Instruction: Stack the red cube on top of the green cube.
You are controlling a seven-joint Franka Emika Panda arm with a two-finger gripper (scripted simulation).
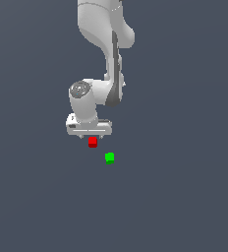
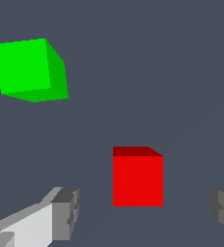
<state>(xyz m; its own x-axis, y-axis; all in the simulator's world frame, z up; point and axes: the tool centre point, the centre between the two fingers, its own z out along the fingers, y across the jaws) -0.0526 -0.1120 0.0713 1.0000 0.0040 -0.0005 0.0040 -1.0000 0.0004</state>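
Observation:
The red cube shows just below my white gripper in the exterior view. In the wrist view the red cube stands between the two grey fingertips, with a gap on each side, so nothing touches it. My gripper is open above the cube. The green cube rests on the floor a short way off, toward the exterior view's right and nearer the camera. The wrist view shows the green cube apart from the red one, outside the fingers.
A plain dark grey floor surrounds both cubes. The white arm rises from the gripper to the frame's upper edge.

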